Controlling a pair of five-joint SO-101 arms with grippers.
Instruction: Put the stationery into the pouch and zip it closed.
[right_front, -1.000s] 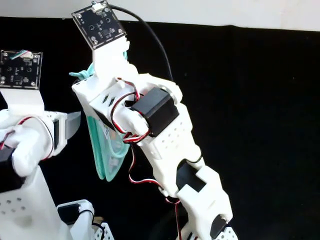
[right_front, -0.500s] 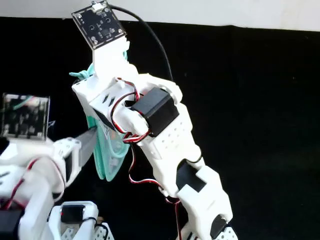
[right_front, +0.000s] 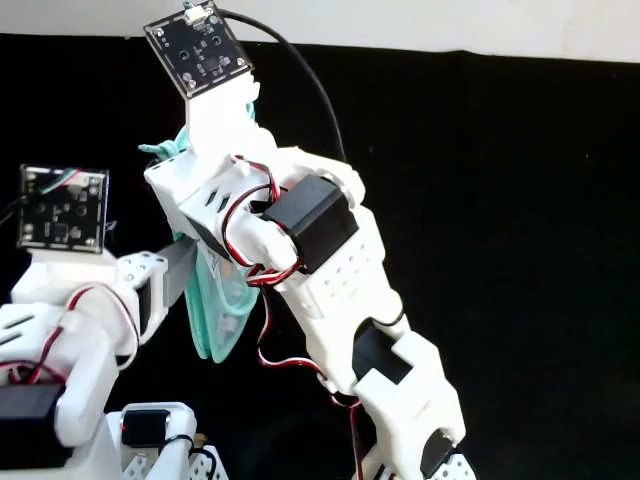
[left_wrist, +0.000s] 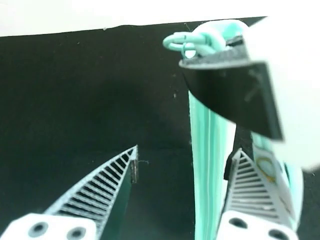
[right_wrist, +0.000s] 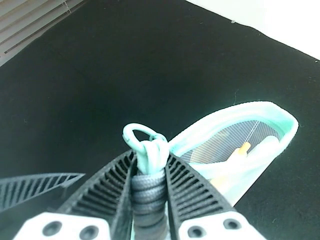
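Zipping step, I judge: right gripper (right_wrist: 150, 170) pinches the loop (right_wrist: 145, 140) of the pouch (right_wrist: 250, 132); left gripper (left_wrist: 187, 152), wide, straddles the pouch and should clamp next.

White printed arms (right_front: 340, 290), black servo blocks (right_front: 310, 222), red-and-white wiring (right_front: 245, 205), dark ribbed gripper fingers (left_wrist: 107, 187), black camera boards (right_front: 197, 50)

The table (right_front: 520, 200) is covered in black.

Pouch (right_wrist: 252, 131) looks like soft mint cloth with a see-through mesh panel (kinda shiny). Table cover (right_front: 500, 200) is matt black, and the right arm (right_front: 340, 290) is smooth white plastic.
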